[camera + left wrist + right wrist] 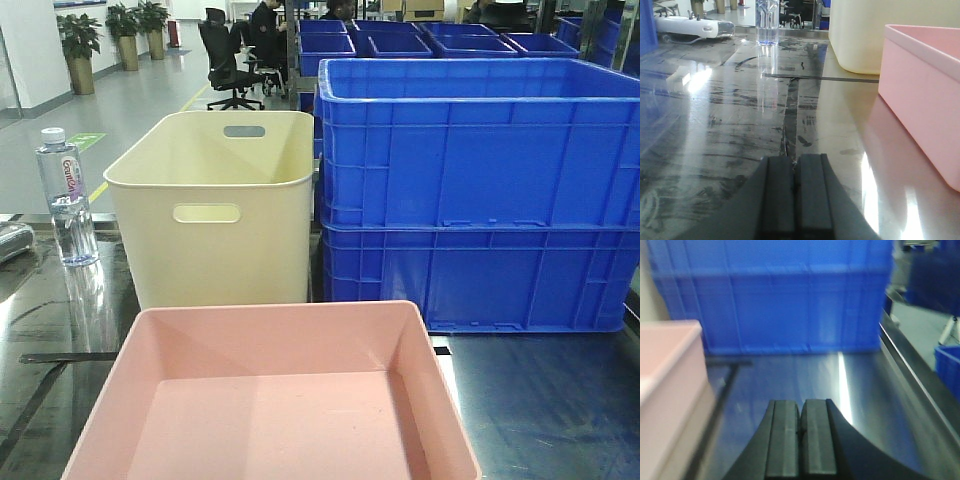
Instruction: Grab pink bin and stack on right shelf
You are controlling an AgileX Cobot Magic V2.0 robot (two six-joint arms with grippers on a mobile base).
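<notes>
The pink bin (275,400) sits empty on the glossy dark shelf top (540,400), at the near middle in the front view. Its left wall shows in the left wrist view (925,95) and its right wall in the right wrist view (667,390). My left gripper (796,162) is shut and empty, low over the shelf to the left of the bin, not touching it. My right gripper (801,405) is shut and empty, low over the shelf to the right of the bin. Neither gripper shows in the front view.
A tall cream bin (215,205) with handle slots stands right behind the pink bin. Two stacked blue crates (470,190) stand behind it at the right. A water bottle (68,200) stands at the back left. A white device (695,26) lies far left.
</notes>
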